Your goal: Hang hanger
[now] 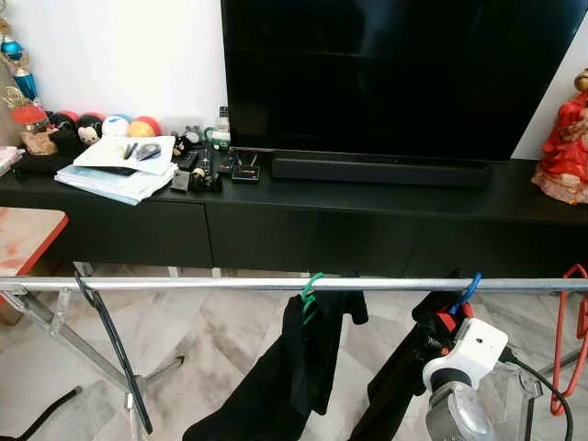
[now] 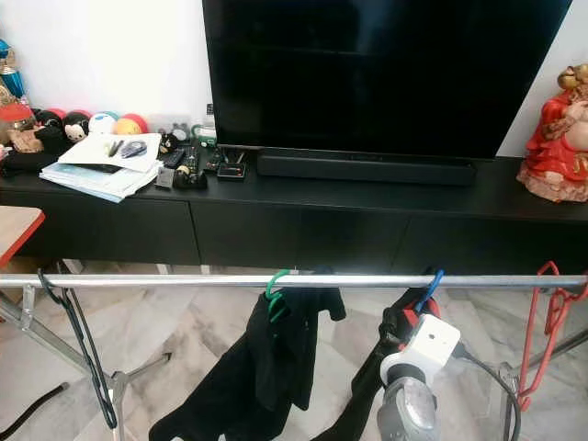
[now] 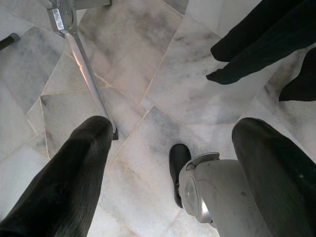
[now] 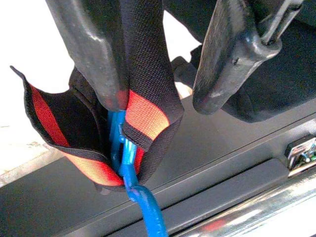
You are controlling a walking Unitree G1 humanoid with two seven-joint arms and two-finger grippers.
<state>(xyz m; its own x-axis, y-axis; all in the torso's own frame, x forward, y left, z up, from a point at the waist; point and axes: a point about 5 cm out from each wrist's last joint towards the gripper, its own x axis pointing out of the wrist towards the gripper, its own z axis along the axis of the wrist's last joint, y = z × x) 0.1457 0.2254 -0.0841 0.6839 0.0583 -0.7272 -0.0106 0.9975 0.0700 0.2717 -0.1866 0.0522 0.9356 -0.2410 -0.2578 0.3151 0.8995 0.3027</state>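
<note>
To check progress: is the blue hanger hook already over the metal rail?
Yes, the blue hanger hook curls over the metal rail, beside the right tool.

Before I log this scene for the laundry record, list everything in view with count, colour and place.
Rail: one, silver, across the foreground.
Blue hanger: one, hooked on the rail at right, carrying a black and orange garment.
Green hanger: one, on the rail at middle, with a black garment.
Red hanger: one, on the rail at far right.
Black hanger: one, bare, at the rail's left end.
TV: one, black, on the cabinet.
Soundbar: one, black, under the TV.
Cabinet: one, black, behind the rail.
Papers: one stack, white, on the cabinet at left.
Figurine: one, red, on the cabinet at right.
Right pincer: black fingers, open, around the garment.
Left pincer: black, open, over the floor.
</note>
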